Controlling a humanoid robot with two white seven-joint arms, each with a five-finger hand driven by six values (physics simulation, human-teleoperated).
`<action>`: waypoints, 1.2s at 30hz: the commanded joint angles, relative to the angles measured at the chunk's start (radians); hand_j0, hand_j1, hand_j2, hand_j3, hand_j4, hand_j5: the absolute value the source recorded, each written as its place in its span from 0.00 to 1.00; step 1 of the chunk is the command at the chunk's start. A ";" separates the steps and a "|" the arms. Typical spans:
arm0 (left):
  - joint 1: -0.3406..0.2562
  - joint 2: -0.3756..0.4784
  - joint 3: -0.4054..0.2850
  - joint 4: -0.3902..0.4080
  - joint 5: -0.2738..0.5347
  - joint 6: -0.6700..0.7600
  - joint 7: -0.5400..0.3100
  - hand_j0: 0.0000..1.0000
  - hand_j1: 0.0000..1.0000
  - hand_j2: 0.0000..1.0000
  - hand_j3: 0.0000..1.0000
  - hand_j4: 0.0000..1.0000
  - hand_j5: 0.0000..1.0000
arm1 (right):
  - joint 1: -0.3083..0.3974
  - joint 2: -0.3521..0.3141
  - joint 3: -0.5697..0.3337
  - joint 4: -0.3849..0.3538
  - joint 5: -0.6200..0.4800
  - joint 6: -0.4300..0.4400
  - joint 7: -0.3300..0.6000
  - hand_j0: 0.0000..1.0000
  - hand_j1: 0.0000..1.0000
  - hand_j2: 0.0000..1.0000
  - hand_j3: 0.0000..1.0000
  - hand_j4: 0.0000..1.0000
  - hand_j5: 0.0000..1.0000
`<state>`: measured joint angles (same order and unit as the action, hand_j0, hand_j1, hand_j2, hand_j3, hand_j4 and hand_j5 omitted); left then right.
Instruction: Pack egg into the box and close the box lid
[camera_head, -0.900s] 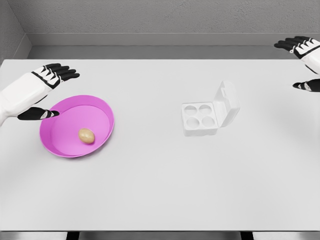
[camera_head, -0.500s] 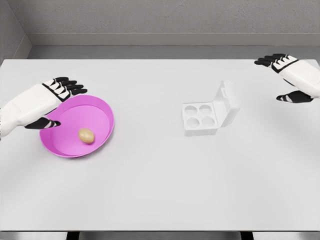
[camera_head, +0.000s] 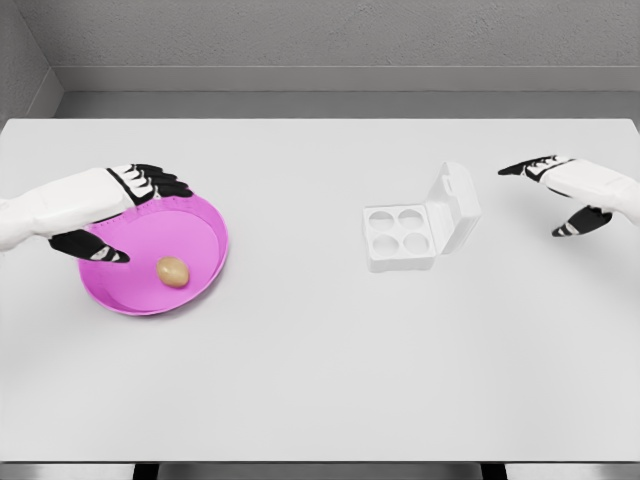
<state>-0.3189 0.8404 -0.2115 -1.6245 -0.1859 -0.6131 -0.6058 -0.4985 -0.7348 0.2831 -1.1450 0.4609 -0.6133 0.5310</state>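
Note:
A tan egg (camera_head: 172, 271) lies in a shallow pink bowl (camera_head: 205, 218) on the left of the white table. My left hand (camera_head: 135, 205) hovers over the bowl's back left part, fingers spread and holding nothing, a little up and left of the egg. A white egg box (camera_head: 408, 233) with four empty cups stands right of the table's middle, its lid (camera_head: 457, 204) raised on the right side. My right hand (camera_head: 560, 192) is open to the right of the lid, apart from it.
The white table (camera_head: 320, 370) spreads wide between the bowl and the box and toward the front edge. A grey wall runs along the back.
My left hand has moved right and down over the bowl toward the egg. My right hand has come down and left toward the box lid. Egg and box have not moved.

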 joint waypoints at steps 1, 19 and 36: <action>-0.009 0.012 -0.066 0.023 0.039 0.002 -0.005 1.00 1.00 1.00 1.00 1.00 1.00 | 0.000 0.000 -0.001 0.004 -0.007 0.002 0.021 1.00 1.00 1.00 1.00 1.00 1.00; -0.112 0.066 -0.276 0.144 0.108 0.024 -0.005 0.86 0.86 0.86 0.86 0.86 0.86 | -0.008 0.005 -0.002 0.030 -0.005 0.002 0.024 1.00 1.00 1.00 1.00 1.00 1.00; -0.112 0.046 -0.335 0.132 0.080 0.158 -0.005 0.82 0.82 0.82 0.82 0.82 0.82 | -0.012 0.005 0.005 0.019 -0.004 0.002 0.024 1.00 1.00 1.00 1.00 1.00 1.00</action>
<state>-0.4310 0.8893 -0.5422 -1.4904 -0.1110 -0.4671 -0.6112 -0.5108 -0.7295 0.2889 -1.1234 0.4636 -0.6134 0.5557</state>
